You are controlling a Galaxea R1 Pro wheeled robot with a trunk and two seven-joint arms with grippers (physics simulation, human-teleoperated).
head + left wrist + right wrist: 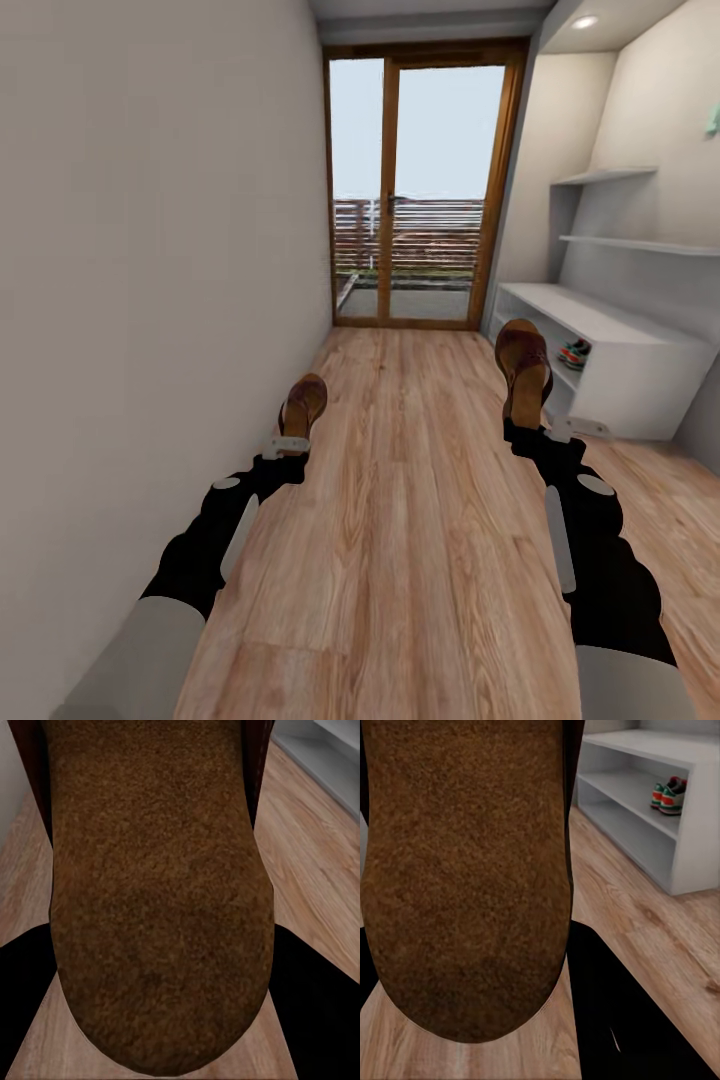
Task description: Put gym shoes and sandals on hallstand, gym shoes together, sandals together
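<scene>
- Plainly, each arm carries one brown sandal: the left sandal [303, 402] sits clamped in the left gripper [287, 444], the right sandal [524, 362] in the right gripper [540, 430], both held above the corridor floor [420, 520].
- Gym shoes [574, 353] rest on a shelf tier inside the hallstand [640, 375], at right.
- Glass door [420, 190] closes the corridor's far end.

The sandals [303, 402] look rough, matt and suede-like; the corridor floor [420, 520] is smooth wood-grain plank.
</scene>
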